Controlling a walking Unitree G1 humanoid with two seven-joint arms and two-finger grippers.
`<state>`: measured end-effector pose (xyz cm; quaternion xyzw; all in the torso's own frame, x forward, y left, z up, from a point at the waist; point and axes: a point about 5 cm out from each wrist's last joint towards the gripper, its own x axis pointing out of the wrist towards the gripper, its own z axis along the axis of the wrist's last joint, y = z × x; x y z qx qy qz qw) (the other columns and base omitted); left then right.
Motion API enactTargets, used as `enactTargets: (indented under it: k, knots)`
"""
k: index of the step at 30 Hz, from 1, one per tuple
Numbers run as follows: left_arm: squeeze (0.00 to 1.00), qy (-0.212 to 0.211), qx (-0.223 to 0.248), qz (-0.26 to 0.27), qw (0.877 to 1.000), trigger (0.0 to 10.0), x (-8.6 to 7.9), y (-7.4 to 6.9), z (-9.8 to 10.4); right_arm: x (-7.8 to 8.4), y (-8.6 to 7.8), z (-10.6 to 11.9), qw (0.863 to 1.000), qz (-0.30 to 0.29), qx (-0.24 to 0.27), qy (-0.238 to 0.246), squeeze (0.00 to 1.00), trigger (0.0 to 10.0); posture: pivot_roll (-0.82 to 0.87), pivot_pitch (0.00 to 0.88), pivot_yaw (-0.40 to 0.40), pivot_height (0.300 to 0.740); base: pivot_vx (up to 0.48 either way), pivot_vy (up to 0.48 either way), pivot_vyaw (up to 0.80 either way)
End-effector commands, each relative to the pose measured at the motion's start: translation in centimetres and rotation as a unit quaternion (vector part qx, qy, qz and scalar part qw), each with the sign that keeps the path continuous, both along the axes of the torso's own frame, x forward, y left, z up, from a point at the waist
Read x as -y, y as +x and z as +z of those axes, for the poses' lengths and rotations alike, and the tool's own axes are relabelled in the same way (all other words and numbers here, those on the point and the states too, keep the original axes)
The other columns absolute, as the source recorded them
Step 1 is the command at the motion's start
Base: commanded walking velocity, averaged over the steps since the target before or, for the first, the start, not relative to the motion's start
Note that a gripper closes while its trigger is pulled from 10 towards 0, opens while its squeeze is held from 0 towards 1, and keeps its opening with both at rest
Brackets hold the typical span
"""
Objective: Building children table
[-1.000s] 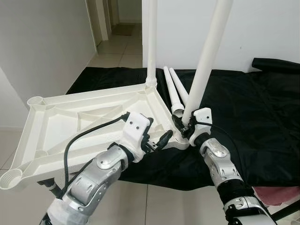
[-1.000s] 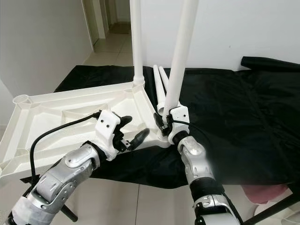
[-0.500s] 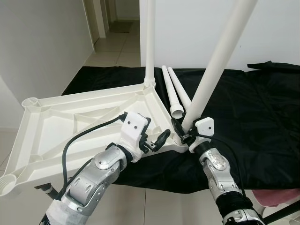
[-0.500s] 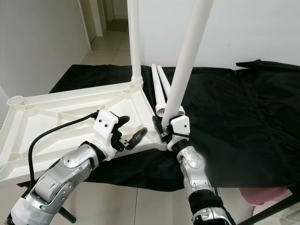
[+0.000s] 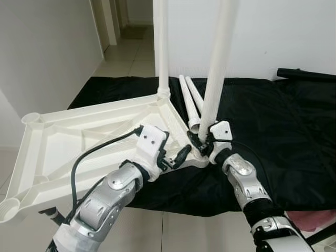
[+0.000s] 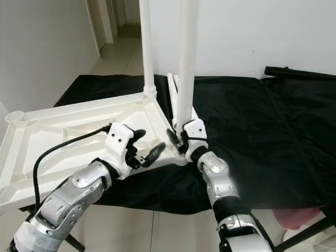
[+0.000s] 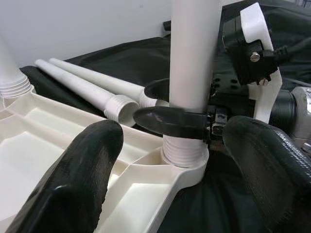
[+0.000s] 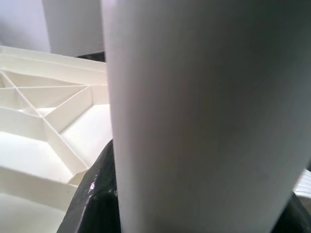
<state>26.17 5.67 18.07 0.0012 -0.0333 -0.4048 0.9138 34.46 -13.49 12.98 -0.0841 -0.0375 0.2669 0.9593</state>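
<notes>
At corner socket: right gripper (image 5: 200,140) clamps leg (image 5: 216,79), upright, seated.
Left gripper (image 5: 176,157): open, empty, near tabletop (image 5: 73,136) rim.
Done: far leg (image 5: 160,47) at 12 o'clock.
Left: two legs (image 5: 190,100) lying on cloth (image 5: 283,131).

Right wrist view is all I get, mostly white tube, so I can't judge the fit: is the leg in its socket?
Observer: Yes. The leg gripped by the right pincer stands nearly upright in the corner socket of the tabletop, with threads showing above the rim.
Operator: Is the left pincer helping?
Observer: The left pincer is open, facing that corner and gripping nothing.
Operator: Any legs left?
Observer: A fitted leg stands in the far corner. Two spare legs lie on the black cloth.
</notes>
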Motion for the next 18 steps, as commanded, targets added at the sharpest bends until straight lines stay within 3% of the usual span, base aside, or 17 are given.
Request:
enactTargets:
  k: [1,5,7,18]
  knots:
    - [0.00,0.010,0.003,-0.020,1.000,10.0,-0.07,0.02,0.17,0.20,-0.82,-3.25,0.996,0.015,-0.086,-0.034,0.00,10.0,0.03,0.007,0.058,0.740,0.000,0.000,0.00]
    - [0.00,0.010,0.003,-0.019,1.000,10.0,-0.08,0.01,0.18,0.20,-0.85,-3.32,0.995,0.018,-0.087,-0.039,0.00,10.0,0.03,0.007,0.057,0.740,0.000,0.000,0.00]
    - [0.00,0.010,0.004,-0.018,1.000,10.0,-0.11,-0.02,0.19,0.40,-0.94,-3.60,0.996,-0.013,-0.087,-0.019,0.00,10.0,0.04,0.008,0.055,0.740,0.000,0.000,0.00]
    - [0.00,0.010,0.003,-0.020,1.000,10.0,0.01,-0.07,0.16,0.10,-1.01,-3.75,0.990,-0.068,-0.110,0.058,0.00,10.0,0.03,0.015,0.059,0.740,0.000,0.000,0.00]
